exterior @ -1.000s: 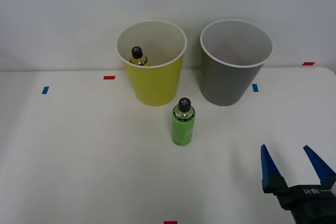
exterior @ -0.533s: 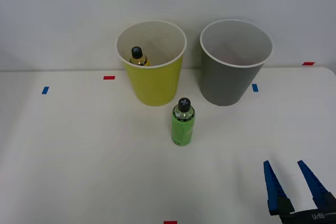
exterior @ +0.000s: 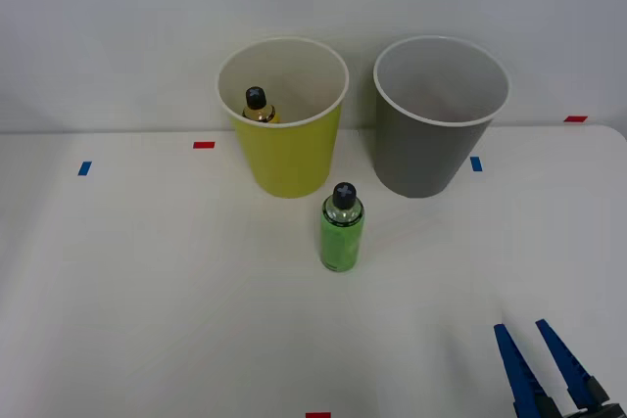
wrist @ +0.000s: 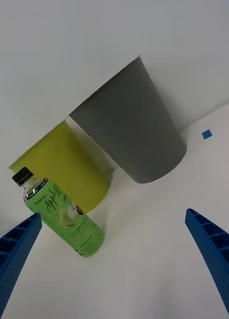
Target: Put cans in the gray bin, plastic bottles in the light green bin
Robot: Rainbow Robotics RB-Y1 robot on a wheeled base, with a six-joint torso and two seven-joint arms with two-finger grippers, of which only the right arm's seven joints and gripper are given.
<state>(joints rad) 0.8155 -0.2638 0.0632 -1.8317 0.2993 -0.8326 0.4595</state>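
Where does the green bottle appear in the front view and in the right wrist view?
Front view: the green bottle stands upright on the table, just in front of the yellow-green bin.
Right wrist view: the green bottle is beside the yellow-green bin.
Shared landmark: the gray bin.

- The table [exterior: 147, 291] looked smooth and matt white, with small glossy tape marks [exterior: 204, 145] stuck on it.
- The green bottle [exterior: 341, 234] was clear shiny plastic with a printed label and a black ribbed cap.
- The amber bottle [exterior: 258, 108] looked glossy, black-capped too.
- The green bin [exterior: 294, 159] and gray bin [exterior: 421, 159] had smooth, matt walls and white rims.
- The gripper [exterior: 546, 364] had ribbed blue plastic fingers [wrist: 214, 249], matt.
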